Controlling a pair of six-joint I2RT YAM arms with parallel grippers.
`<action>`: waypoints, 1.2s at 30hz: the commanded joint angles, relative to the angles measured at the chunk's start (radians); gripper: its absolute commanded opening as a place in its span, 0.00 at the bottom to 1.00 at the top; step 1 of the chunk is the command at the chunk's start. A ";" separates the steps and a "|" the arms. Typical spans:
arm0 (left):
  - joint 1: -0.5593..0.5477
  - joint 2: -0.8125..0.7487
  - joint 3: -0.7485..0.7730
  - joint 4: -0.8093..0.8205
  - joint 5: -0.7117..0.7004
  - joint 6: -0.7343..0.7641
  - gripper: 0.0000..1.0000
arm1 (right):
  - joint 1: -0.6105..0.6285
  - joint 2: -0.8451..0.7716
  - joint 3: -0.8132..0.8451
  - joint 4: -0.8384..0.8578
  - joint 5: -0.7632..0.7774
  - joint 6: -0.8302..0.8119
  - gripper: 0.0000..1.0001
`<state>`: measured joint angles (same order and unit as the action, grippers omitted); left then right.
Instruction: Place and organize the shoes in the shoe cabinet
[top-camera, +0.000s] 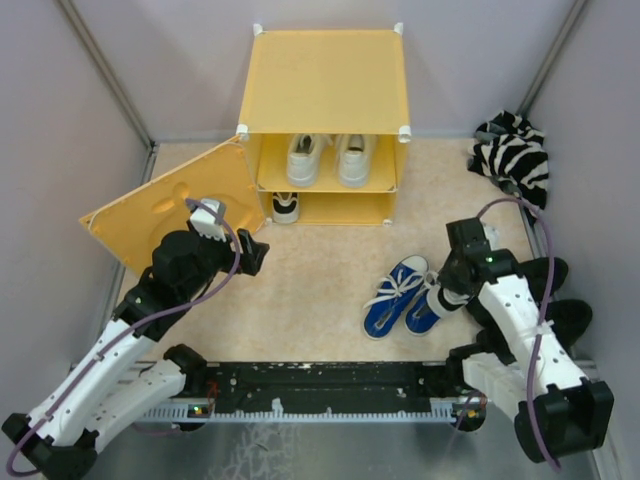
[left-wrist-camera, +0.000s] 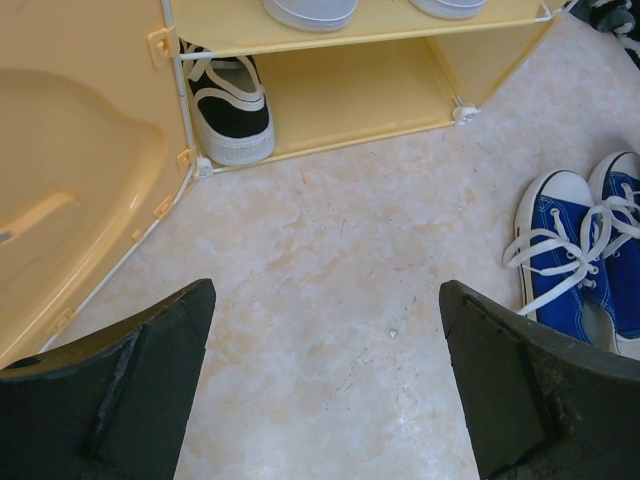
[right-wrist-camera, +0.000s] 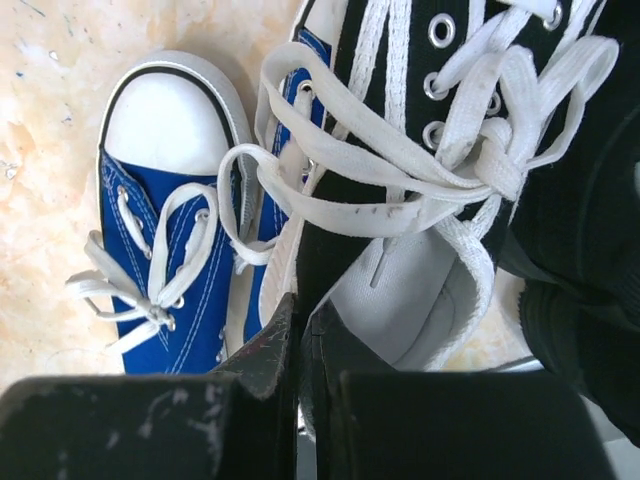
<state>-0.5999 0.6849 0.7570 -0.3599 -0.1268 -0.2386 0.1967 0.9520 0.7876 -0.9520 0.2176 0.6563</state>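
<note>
Cabinet (top-camera: 325, 80) sits at back wall, door (top-camera: 170, 205) swung open to the left. White pair (top-camera: 325, 158) on upper shelf; one blk/wht shoe (left-wrist-camera: 228, 105) at lower compartment's left edge. Right gripper (right-wrist-camera: 300, 330) clenched on collar of second blk/wht shoe (right-wrist-camera: 400, 290), which overlaps blue pair (top-camera: 395, 297). Left gripper (left-wrist-camera: 325, 370) spread wide over bare floor (top-camera: 320, 280) btwn door and blue pair.

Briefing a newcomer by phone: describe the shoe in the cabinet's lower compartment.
Find the yellow-orange cabinet at the back of the table. In its lower compartment, at the left end beside the open door, sits a lone sneaker. Unlike the white pair above, it is black with white laces and sole.
</note>
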 joint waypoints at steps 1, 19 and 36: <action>-0.001 -0.005 0.017 0.016 -0.006 0.003 0.99 | 0.049 -0.068 0.166 -0.089 0.093 -0.050 0.00; -0.001 -0.034 0.066 -0.039 -0.049 0.007 0.99 | 0.969 0.295 0.318 0.108 0.279 0.334 0.00; -0.001 -0.029 0.062 -0.054 -0.046 -0.004 0.99 | 1.039 0.669 0.399 0.435 0.285 0.106 0.52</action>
<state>-0.5999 0.6609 0.7910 -0.4088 -0.1677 -0.2386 1.2175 1.6215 1.0744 -0.4465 0.4320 0.7734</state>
